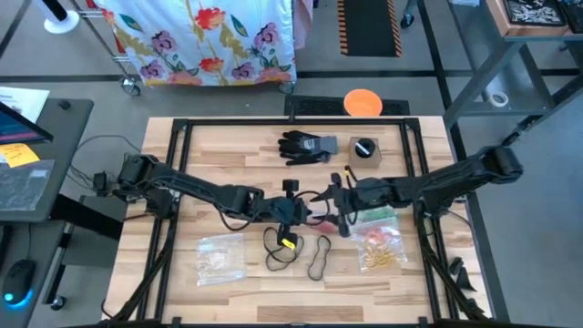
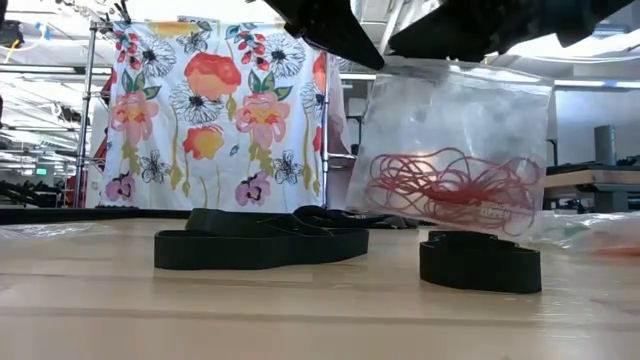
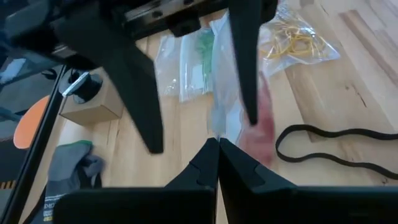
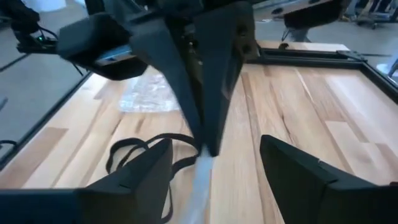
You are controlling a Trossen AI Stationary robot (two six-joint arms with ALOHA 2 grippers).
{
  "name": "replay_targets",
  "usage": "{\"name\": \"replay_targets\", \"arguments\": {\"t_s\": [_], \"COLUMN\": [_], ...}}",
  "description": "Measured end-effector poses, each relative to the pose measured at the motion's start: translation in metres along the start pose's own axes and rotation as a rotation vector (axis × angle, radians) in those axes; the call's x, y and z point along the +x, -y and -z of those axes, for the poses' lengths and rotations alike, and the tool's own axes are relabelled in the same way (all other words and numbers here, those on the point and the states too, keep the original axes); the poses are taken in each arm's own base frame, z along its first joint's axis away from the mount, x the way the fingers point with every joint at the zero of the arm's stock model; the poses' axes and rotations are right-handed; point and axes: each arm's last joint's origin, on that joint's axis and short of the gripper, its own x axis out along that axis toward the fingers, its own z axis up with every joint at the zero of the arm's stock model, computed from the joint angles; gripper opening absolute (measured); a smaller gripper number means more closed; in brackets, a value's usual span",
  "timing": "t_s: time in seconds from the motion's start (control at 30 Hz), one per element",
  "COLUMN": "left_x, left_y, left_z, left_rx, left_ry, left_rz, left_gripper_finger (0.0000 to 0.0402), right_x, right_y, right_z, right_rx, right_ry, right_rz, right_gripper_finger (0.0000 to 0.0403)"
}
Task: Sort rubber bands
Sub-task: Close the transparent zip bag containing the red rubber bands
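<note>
At the middle of the wooden table [image 1: 219,150], my two claws meet over a clear plastic bag of red rubber bands [image 2: 450,185], which hangs upright above the boards in the low view, the red loops bunched in its lower half. My left gripper [image 3: 217,146] has its fingers pressed together on the top edge of that bag; in the left wrist view the film runs away from my closed tips toward a pink blur of bands. My right gripper [image 4: 214,168] faces it from the three o'clock side with fingers spread wide, one on each side of the bag's edge and clear of the film. From above, the other bags lie around us: a clear bag of yellow rubber bands [image 1: 383,255] at about four o'clock from the claws, a bag of green rubber bands [image 1: 378,216] just beside my right claw, and another clear bag [image 1: 221,257] at about seven o'clock, its contents too pale to name. Two black rubber bands lie loose on the boards toward six o'clock, a tangled one [image 1: 278,246] and an oval loop [image 1: 321,258] beside it. At twelve o'clock sit a black glove [image 1: 305,146] and, to its three o'clock, a small cardboard box [image 1: 364,151] with a dark round object on top.
</note>
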Motion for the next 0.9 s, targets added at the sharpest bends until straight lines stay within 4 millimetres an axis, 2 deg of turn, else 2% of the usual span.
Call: {"name": "replay_targets", "arguments": {"t_s": [0.17,0.9], "left_x": [-0.0001,-0.0006], "left_y": [0.0003,-0.0007], "left_z": [-0.0001,0.0013], "left_rx": [-0.004,-0.040], "left_ry": [0.001,-0.021], "left_rz": [0.000,-0.056], "left_gripper_finger": [0.0000,0.0000], "right_x": [0.0068,-0.0003], "right_y": [0.0002,0.0014], "right_z": [0.0008,-0.0010], "right_rx": [-0.005,-0.010], "right_ry": [-0.035,-0.063], "right_rz": [0.031,0.063], "right_gripper_finger": [0.0220,0.0077]}}
